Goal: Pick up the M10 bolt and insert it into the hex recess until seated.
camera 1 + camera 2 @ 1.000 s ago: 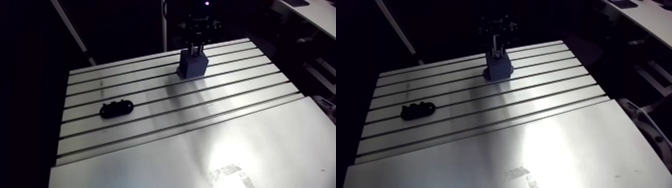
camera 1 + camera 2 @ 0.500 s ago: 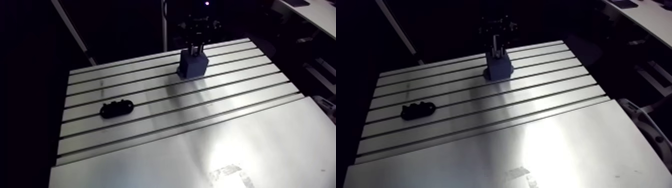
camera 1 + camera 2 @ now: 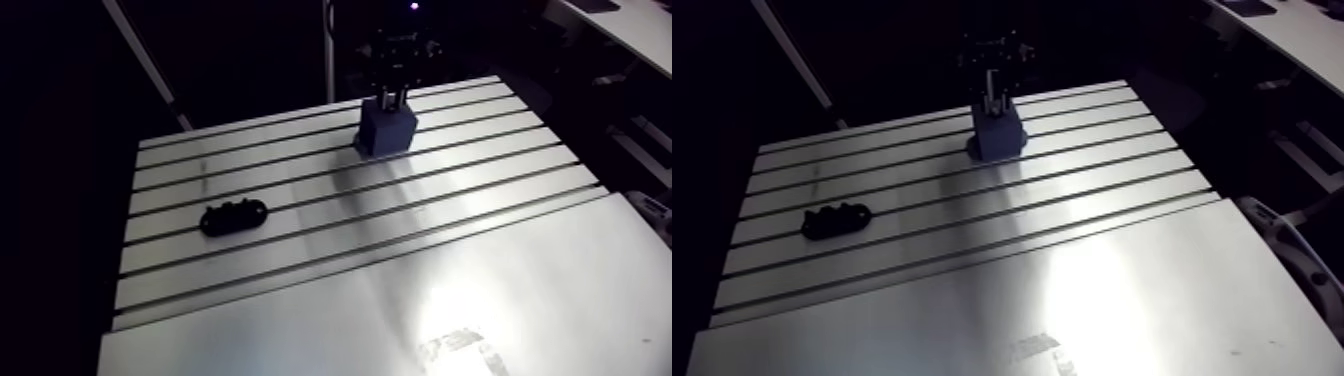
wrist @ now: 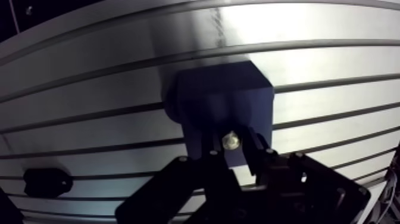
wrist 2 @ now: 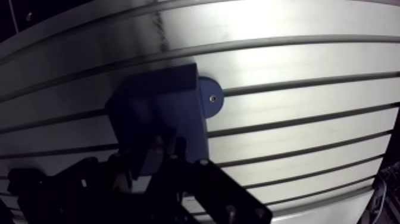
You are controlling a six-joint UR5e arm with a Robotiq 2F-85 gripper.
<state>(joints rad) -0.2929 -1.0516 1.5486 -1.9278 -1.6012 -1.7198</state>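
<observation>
Item: M10 bolt (image 4: 231, 141). Location: pinched in the gripper (image 4: 233, 146), shiny end toward the wrist camera, directly over the near face of the blue block (image 4: 220, 98). Shank hidden by the block and the fingers (image 4: 257, 150).

Item: gripper. State: fingers drawn in on the bolt from both sides, one each flank, tips down against the block. The arm view shows it standing upright on top of the block.

Item: blue block. Location: far part of the slotted table (image 3: 400, 260), with a round foot or flange showing at one side in the wrist view. The hex recess itself cannot be made out.

Item: black slotted part (image 3: 234, 216). Location: flat on the table, well apart from the block, not involved.

Progress, as judged: pick-up done; bolt brought to the block and apparently at or in the recess. Depth of insertion cannot be told. Left: press until seated if it is not, then release and withdraw
</observation>
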